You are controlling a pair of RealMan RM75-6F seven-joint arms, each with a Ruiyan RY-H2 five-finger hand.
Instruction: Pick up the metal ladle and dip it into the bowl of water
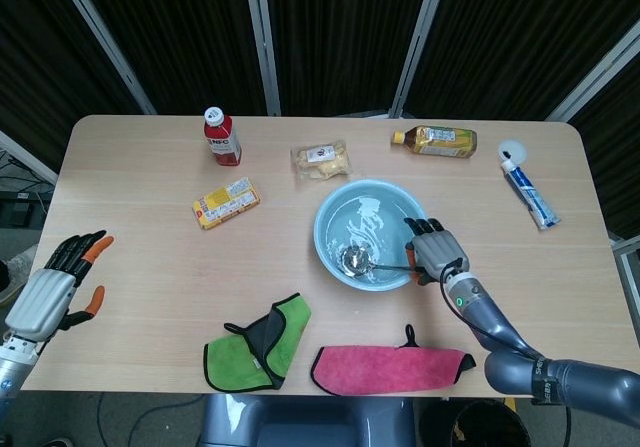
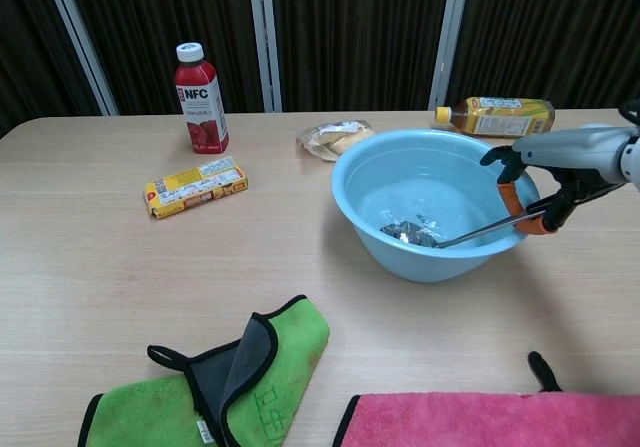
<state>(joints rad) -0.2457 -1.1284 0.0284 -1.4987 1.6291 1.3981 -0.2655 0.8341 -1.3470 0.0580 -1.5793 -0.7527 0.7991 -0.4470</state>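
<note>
The light blue bowl (image 1: 333,217) (image 2: 365,217) holds rippling water near the table's middle right. My right hand (image 1: 432,250) (image 2: 560,172) grips the handle of the metal ladle (image 1: 372,263) (image 2: 470,235) over the bowl's right rim. The ladle's cup (image 1: 354,259) (image 2: 405,232) sits down in the water at the bowl's bottom. My left hand (image 1: 52,293) hovers off the table's left front corner, holding nothing, its fingers spread; only the head view shows it.
A red NFC bottle (image 1: 221,135), a yellow packet (image 1: 226,202), a wrapped snack (image 1: 320,159), a tea bottle (image 1: 436,141) and a toothpaste tube (image 1: 527,192) lie around the back. A green cloth (image 1: 260,339) and a pink cloth (image 1: 390,367) lie along the front edge.
</note>
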